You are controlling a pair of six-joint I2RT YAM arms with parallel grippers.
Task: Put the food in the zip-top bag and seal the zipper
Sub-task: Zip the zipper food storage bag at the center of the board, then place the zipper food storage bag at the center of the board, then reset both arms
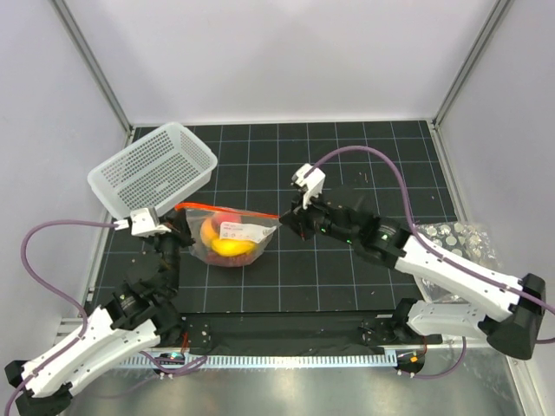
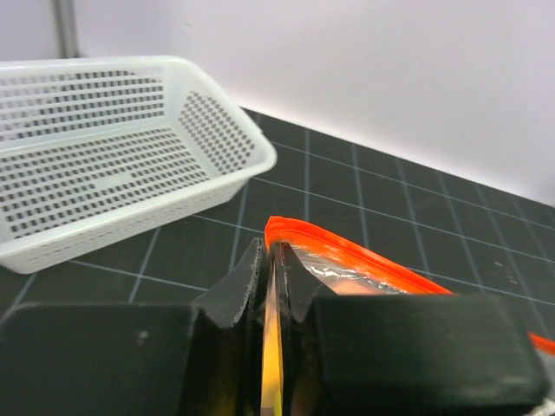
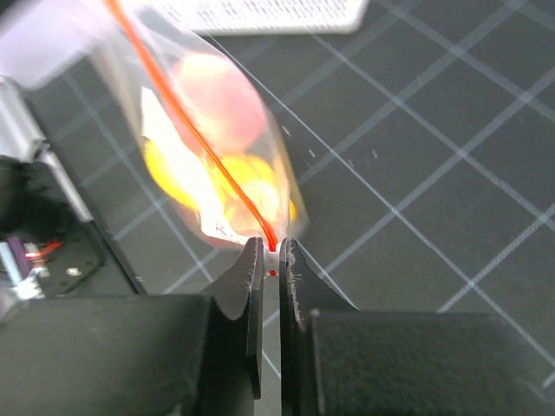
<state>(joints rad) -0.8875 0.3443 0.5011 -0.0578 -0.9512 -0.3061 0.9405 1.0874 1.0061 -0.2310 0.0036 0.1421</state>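
Observation:
The clear zip-top bag (image 1: pixel 232 238) hangs stretched between my two grippers, just above the dark gridded mat. Inside it are yellow and pink-red toy fruits (image 1: pixel 227 243), also seen blurred in the right wrist view (image 3: pixel 217 139). The red-orange zipper (image 1: pixel 227 209) runs along the bag's top edge. My left gripper (image 1: pixel 179 227) is shut on the bag's left end, with the zipper (image 2: pixel 364 256) bending away from the jaws. My right gripper (image 1: pixel 290 217) is shut on the zipper's right end (image 3: pixel 270 251).
A white perforated basket (image 1: pixel 152 166) sits at the back left; it also shows in the left wrist view (image 2: pixel 113 156). A clear plastic sheet with white dots (image 1: pixel 455 238) lies at the right edge. Black cover strip along the table's near edge.

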